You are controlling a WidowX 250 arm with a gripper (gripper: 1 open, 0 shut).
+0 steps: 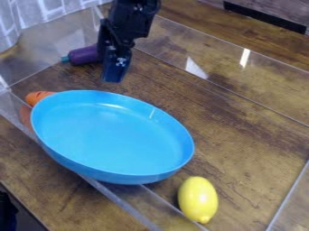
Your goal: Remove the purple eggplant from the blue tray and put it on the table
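The purple eggplant [82, 56] lies on the table [241, 108] behind the blue tray [108, 135], outside its rim. The tray is empty. My gripper [115, 67] points steeply down just right of the eggplant and above the tabletop beyond the tray's far edge. Its fingers stand open with nothing between them. The arm hides the eggplant's right end.
A yellow lemon [198, 198] rests on the table near the front edge, right of the tray. An orange object [39, 97] peeks out behind the tray's left rim. Low transparent panels stand around the wood planks.
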